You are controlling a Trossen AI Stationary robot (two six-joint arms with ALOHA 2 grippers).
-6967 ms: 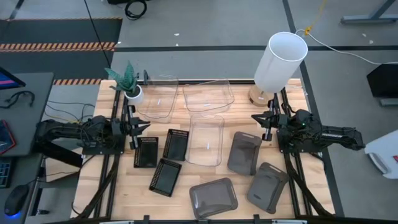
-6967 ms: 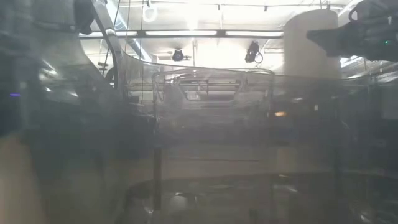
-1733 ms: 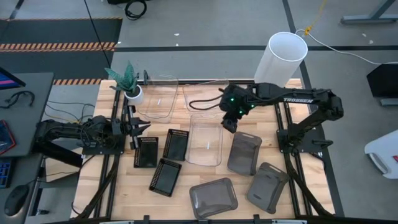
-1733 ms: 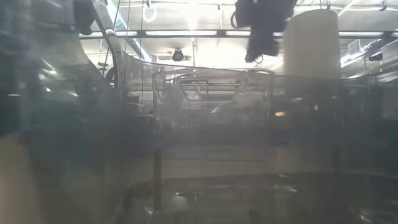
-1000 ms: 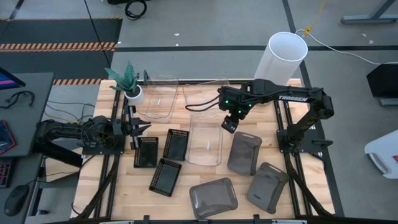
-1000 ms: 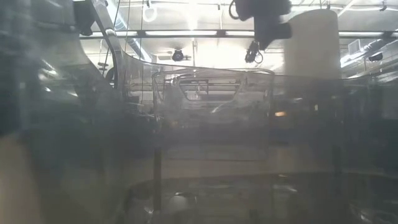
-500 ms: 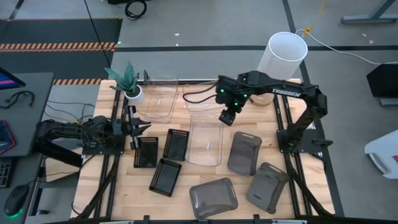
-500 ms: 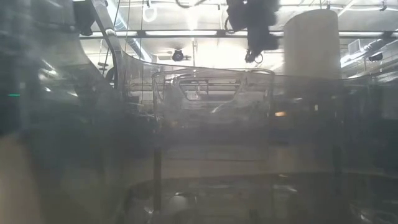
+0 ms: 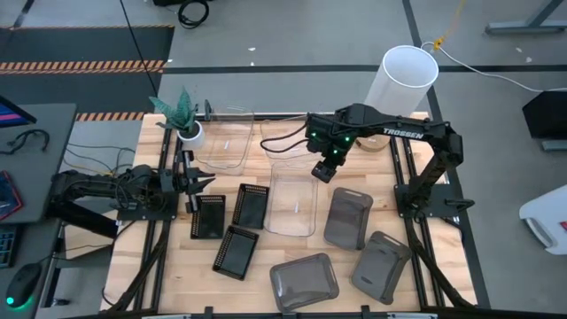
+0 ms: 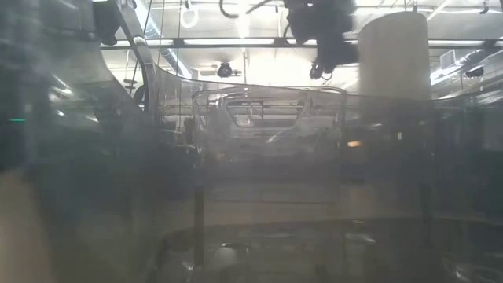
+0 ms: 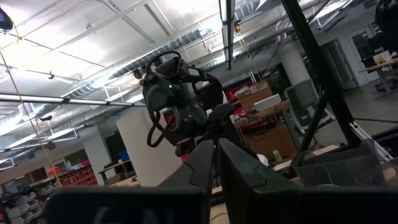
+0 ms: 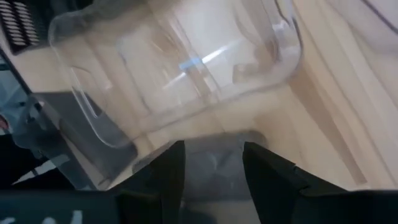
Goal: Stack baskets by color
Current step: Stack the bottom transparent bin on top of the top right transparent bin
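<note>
Three clear baskets lie on the table: two at the far side and one in the middle. Three black perforated baskets lie at the near left. Three smoky grey baskets lie at the near right. My right gripper hangs open, pointing steeply down, above the far right corner of the middle clear basket, and touches nothing. My left gripper waits shut at the table's left, beside the black baskets.
A tall white cylinder stands at the far right corner, close behind my right arm. A small potted plant stands at the far left. Bare wood shows between the clear and grey baskets.
My right gripper has moved from the table's right side toward the middle and turned at the wrist, now open above the middle clear basket. No basket has moved.
</note>
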